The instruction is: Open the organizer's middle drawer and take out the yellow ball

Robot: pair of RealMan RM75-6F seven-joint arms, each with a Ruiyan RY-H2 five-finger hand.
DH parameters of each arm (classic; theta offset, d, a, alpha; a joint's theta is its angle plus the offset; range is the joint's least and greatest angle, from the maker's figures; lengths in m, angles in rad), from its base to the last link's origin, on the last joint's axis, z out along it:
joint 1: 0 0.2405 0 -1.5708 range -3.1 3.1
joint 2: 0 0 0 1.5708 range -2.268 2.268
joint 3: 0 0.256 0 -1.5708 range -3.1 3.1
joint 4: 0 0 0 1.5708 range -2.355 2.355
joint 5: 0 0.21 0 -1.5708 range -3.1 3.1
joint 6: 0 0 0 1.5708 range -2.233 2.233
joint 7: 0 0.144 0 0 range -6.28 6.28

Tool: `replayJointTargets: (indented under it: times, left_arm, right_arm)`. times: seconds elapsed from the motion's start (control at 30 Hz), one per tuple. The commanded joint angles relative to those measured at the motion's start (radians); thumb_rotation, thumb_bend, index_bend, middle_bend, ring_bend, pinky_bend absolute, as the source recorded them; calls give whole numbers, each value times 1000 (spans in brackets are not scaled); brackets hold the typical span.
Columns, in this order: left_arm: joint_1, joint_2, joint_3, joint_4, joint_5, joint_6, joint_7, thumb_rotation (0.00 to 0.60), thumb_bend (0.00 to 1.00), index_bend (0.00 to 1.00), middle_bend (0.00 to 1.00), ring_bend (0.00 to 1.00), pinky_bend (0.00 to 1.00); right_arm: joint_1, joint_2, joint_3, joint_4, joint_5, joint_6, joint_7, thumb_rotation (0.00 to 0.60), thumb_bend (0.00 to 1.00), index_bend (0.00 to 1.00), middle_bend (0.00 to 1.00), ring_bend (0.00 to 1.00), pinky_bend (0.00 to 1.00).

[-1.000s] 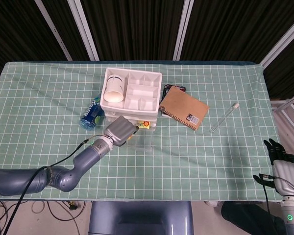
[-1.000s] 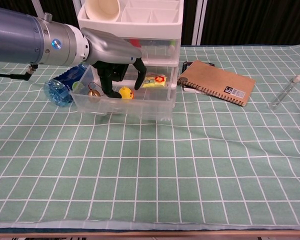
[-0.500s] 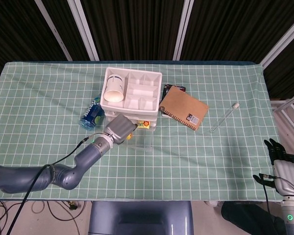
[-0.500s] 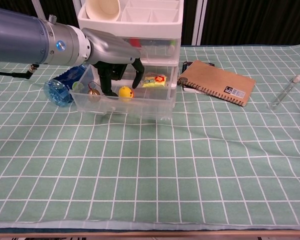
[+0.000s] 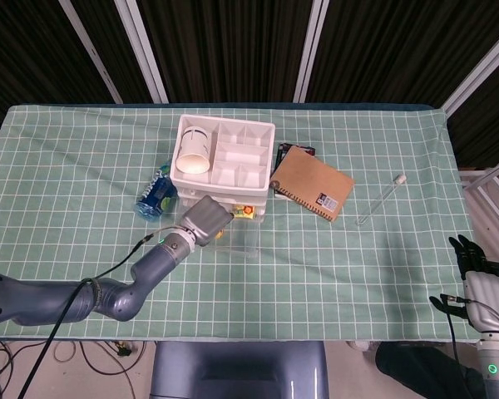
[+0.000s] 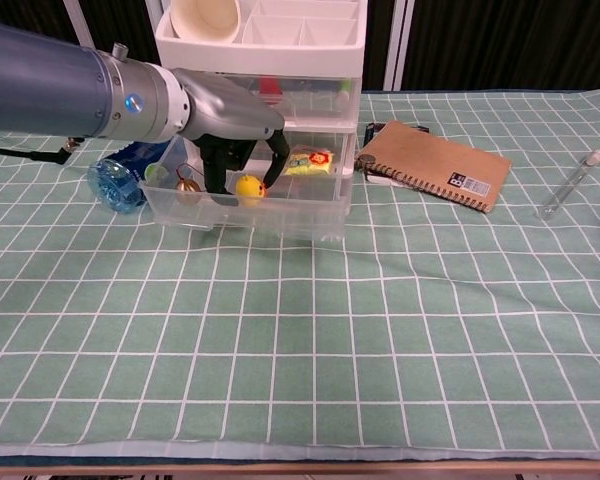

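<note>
Yellow ball (image 6: pixel 248 187) between left hand (image 6: pixel 230 125) fingers, in drawer (image 6: pixel 310 215)

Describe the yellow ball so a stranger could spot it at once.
Find the white plastic drawer organizer standing on the green checked tablecloth; its clear middle drawer is pulled out toward the front. Inside it, between the fingers of the grey left hand, lies the small yellow ball, round with small darker marks, unlike the brass bell on its left.

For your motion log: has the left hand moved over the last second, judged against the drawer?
Yes. In the chest view the left hand has moved down a little at the drawer, and its fingers are about as far open as before.
</note>
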Motion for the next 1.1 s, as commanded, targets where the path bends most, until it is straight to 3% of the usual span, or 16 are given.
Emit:
replayJointTargets:
  times: [0.03,0.57,1.1]
  left_arm:
    - [-7,0,8,1,-6,5,3,600,244,422,1000,1000,1000]
    - [-9,1,26,-7,1,30,-28,600,352,505,1000,1000,1000]
    - [13,118,-27,-144,84,114,-87,600,354,514,1000,1000,1000]
  right_arm:
    - [0,0,0,-1,0,0,0,600,87,0,0,0,228]
    - [0,2,-2,-5,-1,-1,1,600,90,0,0,0,228]
    - [-1,2,-2,-4,-3,1,0,600,92,0,0,0,227]
